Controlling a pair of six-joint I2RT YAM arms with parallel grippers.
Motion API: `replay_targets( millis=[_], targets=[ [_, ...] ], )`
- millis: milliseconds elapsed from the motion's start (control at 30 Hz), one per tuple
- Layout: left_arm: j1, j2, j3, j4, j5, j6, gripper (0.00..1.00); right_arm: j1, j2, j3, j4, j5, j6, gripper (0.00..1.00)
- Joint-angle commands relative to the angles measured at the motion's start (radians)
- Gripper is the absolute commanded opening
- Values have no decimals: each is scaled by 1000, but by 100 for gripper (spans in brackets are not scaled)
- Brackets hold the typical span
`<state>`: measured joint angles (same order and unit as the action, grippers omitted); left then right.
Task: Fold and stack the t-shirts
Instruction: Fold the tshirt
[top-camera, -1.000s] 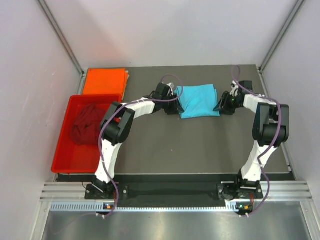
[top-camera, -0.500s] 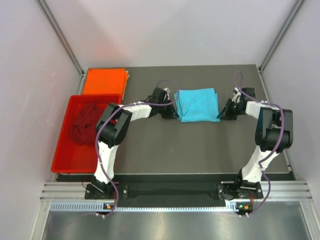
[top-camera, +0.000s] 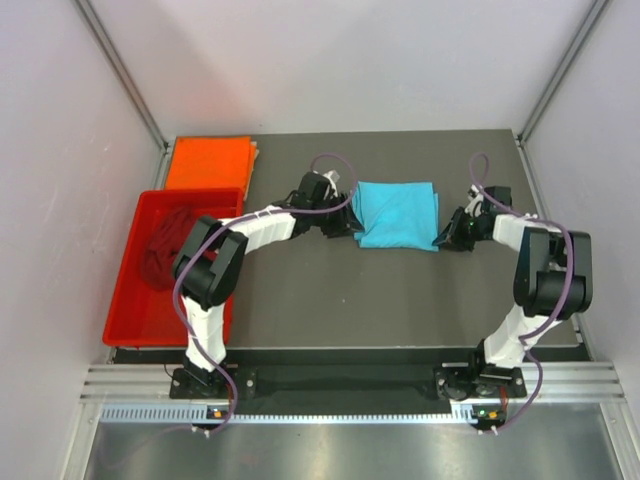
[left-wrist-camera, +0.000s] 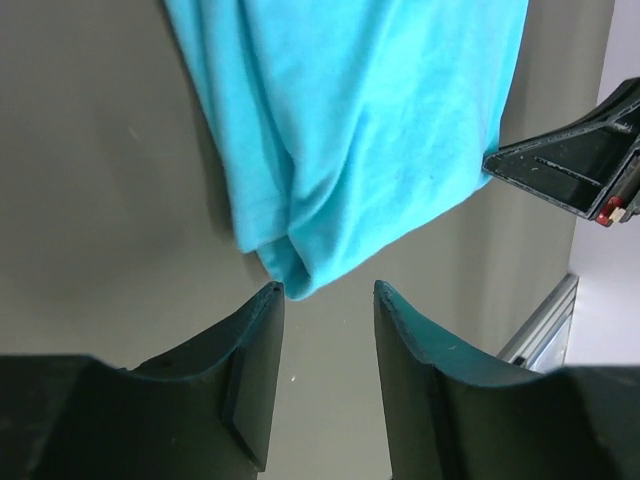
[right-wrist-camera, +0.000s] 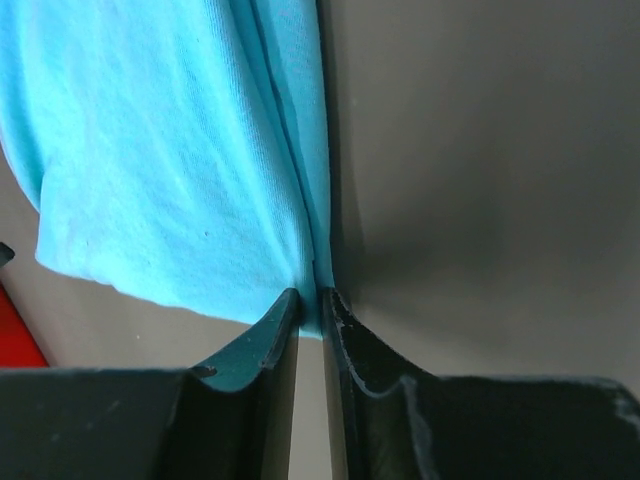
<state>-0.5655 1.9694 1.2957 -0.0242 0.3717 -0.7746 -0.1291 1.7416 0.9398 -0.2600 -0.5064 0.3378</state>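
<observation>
Roughly at the table's (top-camera: 330, 290) centre, a little toward 12 o'clock, the turquoise t-shirt (top-camera: 397, 214) lies folded into a flat rectangle. Its long axis runs from 9 to 3 o'clock, tipped slightly so the 3 o'clock end sits a touch nearer the arms.

The left gripper (left-wrist-camera: 328, 292) is low at the shirt's 8 o'clock corner, pointing toward 3 o'clock. Its jaws stand apart, and the rounded corner of cloth ends just short of the gap, with nothing between the fingers.

The right gripper (right-wrist-camera: 311, 300) is at the 4 o'clock corner, pointing toward 9 o'clock. Its jaws are drawn almost together, leaving only a narrow slit, and the shirt's thin folded edge lies in that slit at the tips.

At the table's 10 o'clock corner the orange t-shirt (top-camera: 208, 163) lies folded flat, its long axis also running 9 to 3 o'clock. Just on its 6 o'clock side stands the red tray (top-camera: 122, 290) along the 9 o'clock edge, and the maroon t-shirt (top-camera: 165, 245) lies crumpled inside it, toward the 12 o'clock end.
</observation>
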Motion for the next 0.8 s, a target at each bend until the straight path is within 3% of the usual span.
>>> replay_targets(
  millis=[0,100,233,400,567,767],
  targets=[
    [-20,-17,-12,41,18,40,46,-10,-80,-44,28,-24,29,17],
    [-27,-1,-27,44,7,51,46,-12,-102,-65,18,-5,26,20],
    [-33,22,-35,49,-7,73,46,-24,-125,-41,-2,37,13,38],
    [-33,65,-24,46,1,84,42,-30,-71,80,27,29,9,42],
    [-33,80,-22,47,-5,93,21,-32,48,232,42,16,-49,47],
    [-33,106,-4,46,9,90,8,-32,234,399,84,-75,-33,50]
  ],
)
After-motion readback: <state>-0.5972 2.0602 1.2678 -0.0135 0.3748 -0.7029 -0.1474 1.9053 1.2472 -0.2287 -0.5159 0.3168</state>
